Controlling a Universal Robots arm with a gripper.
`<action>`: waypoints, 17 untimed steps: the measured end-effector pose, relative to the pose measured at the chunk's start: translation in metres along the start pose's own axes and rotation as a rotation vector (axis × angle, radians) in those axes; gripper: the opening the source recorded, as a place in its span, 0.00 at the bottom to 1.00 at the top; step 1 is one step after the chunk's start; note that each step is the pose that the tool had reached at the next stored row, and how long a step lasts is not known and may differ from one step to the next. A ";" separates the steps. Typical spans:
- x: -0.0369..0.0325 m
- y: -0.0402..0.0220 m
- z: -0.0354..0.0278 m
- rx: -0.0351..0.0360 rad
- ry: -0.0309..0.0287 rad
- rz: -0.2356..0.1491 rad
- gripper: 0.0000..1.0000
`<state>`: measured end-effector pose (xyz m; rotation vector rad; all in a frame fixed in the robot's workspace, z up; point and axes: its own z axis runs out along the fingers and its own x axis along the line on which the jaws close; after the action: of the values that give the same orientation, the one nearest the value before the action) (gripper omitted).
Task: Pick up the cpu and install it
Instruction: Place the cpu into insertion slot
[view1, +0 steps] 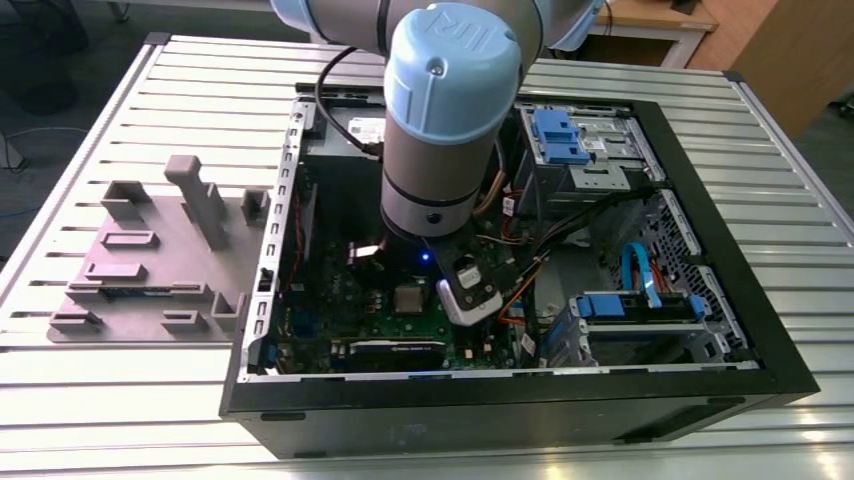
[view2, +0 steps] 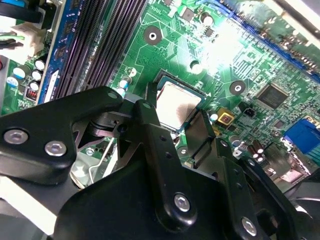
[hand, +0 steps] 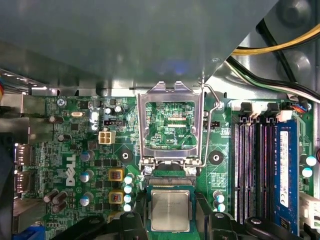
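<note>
Black tool (view2: 175, 120) parted astride small square silvery cpu (view2: 177, 107), not yet seated; hinged metal frame (hand: 141, 130) raised, latching left to do

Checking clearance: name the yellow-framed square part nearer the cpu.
The yellow-framed part farthest from the white connector, closest to the cpu; its twin sits nearer that connector.

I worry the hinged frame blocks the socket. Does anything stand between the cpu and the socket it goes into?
Nothing visible does. The hinged metal frame is swung open, clear of the socket. The cpu lies right at the socket opening, with the gripper at it. It is not yet seated.
</note>
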<state>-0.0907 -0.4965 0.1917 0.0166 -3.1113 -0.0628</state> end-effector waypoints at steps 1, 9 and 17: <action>0.0000 0.0004 0.0000 0.0000 0.0000 0.000 0.47; -0.0001 0.0004 0.0017 0.0004 0.0002 0.000 0.47; -0.0001 0.0005 0.0021 0.0001 0.0000 0.000 0.47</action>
<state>-0.0906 -0.4960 0.1896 0.0166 -3.1112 -0.0627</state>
